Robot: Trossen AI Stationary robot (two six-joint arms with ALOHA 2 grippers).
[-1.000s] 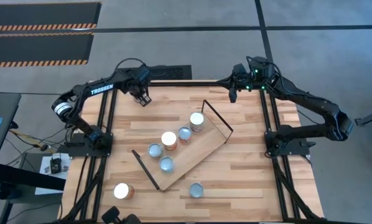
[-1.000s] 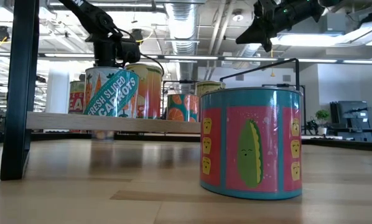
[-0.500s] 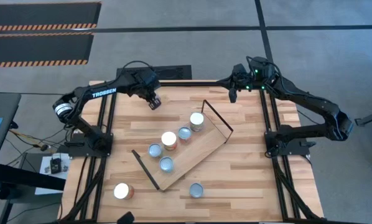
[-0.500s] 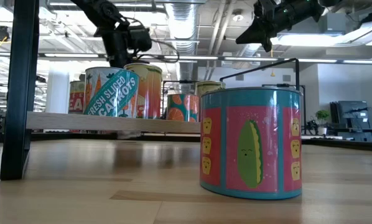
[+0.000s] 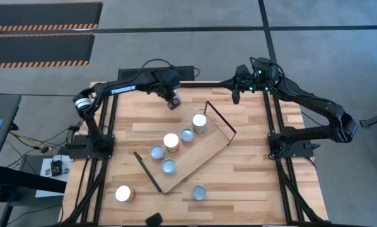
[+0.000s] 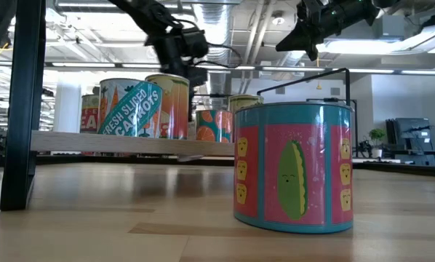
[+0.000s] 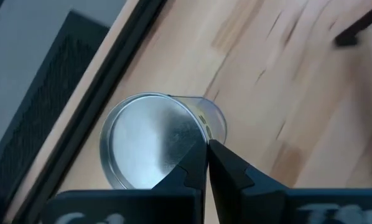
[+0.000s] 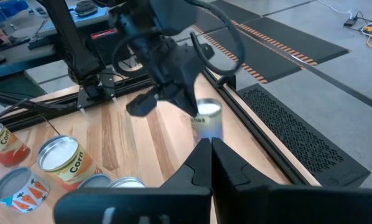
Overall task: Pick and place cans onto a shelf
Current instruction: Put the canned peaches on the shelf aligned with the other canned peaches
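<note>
The light-wood shelf (image 5: 204, 154) lies slantwise on the table with black wire brackets at both short ends. Several cans stand on it, among them a white-topped one (image 5: 200, 122). Two more cans stand on the tabletop near the front edge (image 5: 123, 193) (image 5: 198, 192). The second is the pink-and-teal can in the low view (image 6: 293, 175). My left gripper (image 5: 171, 101) is over the table's far edge, shut on a silver can (image 7: 152, 143) that it hides in the high view. My right gripper (image 5: 236, 94) is shut and empty, high over the far edge beyond the shelf's far bracket. My left gripper has the silver can by its top rim (image 7: 198, 138), pinched between the two nearly closed fingers at one side of the can. The fingers come from above, pointing down. In the right wrist view the can (image 8: 208, 118) hangs below the gripper, clear of the table.
The black frame rail (image 5: 195, 83) runs along the table's far edge under both grippers. The shelf's far wire bracket (image 5: 220, 118) stands up between the two arms. Bare tabletop lies to the right of the shelf (image 5: 258, 157).
My left gripper has travelled along the far edge toward the table's right edge, carrying the can with it, and now stands nearer the shelf's far bracket. My right arm has kept still.
</note>
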